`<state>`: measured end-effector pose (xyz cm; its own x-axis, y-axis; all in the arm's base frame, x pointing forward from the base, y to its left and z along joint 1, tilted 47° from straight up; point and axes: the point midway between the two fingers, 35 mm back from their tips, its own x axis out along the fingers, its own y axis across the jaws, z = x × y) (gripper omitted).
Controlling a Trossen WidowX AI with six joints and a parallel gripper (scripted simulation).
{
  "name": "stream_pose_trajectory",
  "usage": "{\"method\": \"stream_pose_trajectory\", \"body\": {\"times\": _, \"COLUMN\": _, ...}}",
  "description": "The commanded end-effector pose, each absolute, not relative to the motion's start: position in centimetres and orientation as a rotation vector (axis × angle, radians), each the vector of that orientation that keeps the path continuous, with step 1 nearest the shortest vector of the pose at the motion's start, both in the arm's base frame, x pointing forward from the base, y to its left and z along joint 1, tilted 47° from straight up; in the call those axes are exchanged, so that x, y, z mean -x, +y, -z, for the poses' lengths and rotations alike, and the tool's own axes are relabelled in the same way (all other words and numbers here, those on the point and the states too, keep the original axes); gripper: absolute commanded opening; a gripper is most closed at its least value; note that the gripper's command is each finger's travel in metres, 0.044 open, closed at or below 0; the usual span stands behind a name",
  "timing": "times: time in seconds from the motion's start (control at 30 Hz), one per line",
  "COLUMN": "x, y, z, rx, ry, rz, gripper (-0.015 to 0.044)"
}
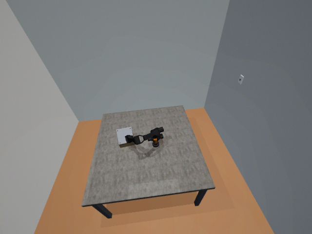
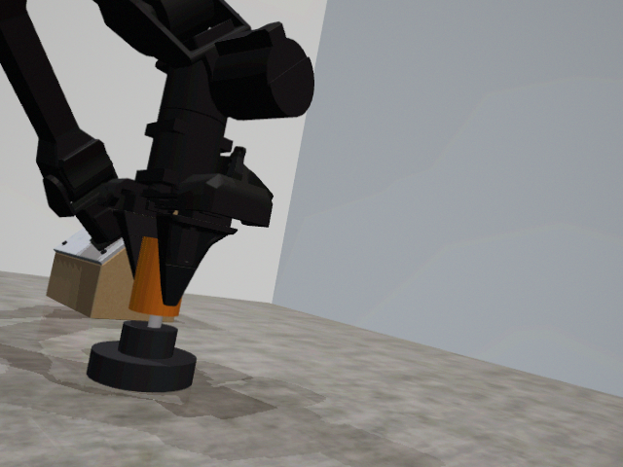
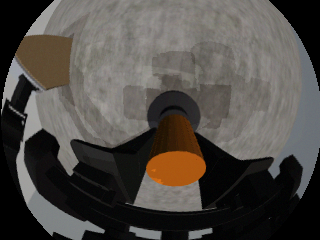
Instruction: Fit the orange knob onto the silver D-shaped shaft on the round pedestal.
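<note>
- One orange knob (image 1: 155,141) (image 2: 145,286) (image 3: 176,169) is sitting over the shaft (image 2: 155,321), above the pedestal (image 1: 155,145) (image 2: 140,372) (image 3: 160,107), likely feeling light, stiff.
- Jaws are holding its tapered sides, suitably freeing the underside.
- Beyond, the desk's (image 1: 151,171) (image 2: 402,402) (image 3: 250,50) far edge is lying well apart.

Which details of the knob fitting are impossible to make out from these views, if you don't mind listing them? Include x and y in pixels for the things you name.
- Hole under the tapered orange knob (image 1: 155,141) (image 2: 145,286) (image 3: 176,169): faces down in every view.
- Silver shaft's (image 2: 155,321) top: exterior, behind the knob's lower rim.
- Shaft's flat side: exterior, too small to tell.
</note>
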<state>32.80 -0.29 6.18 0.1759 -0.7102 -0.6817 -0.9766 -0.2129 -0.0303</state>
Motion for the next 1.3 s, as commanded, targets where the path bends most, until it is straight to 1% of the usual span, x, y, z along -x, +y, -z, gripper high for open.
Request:
{"method": "stream_pose_trajectory", "body": {"times": 0.0, "x": -32.8, "y": -0.55, "z": -5.95, "rx": 1.999, "ry": 1.586, "rz": -0.754, "gripper": 0.0}}
{"method": "stream_pose_trajectory", "body": {"times": 0.5, "x": -32.91, "y": -1.05, "z": -5.42, "rx": 1.989, "ry": 1.588, "rz": -0.755, "gripper": 0.0}}
{"method": "stream_pose_trajectory", "body": {"times": 1.07, "x": -32.91, "y": -1.05, "z": -5.42, "rx": 1.989, "ry": 1.588, "rz": -0.755, "gripper": 0.044}}
{"method": "stream_pose_trajectory", "body": {"times": 1.27, "x": -32.88, "y": -0.26, "z": -6.03, "rx": 1.988, "ry": 1.585, "rz": -0.758, "gripper": 0.044}}
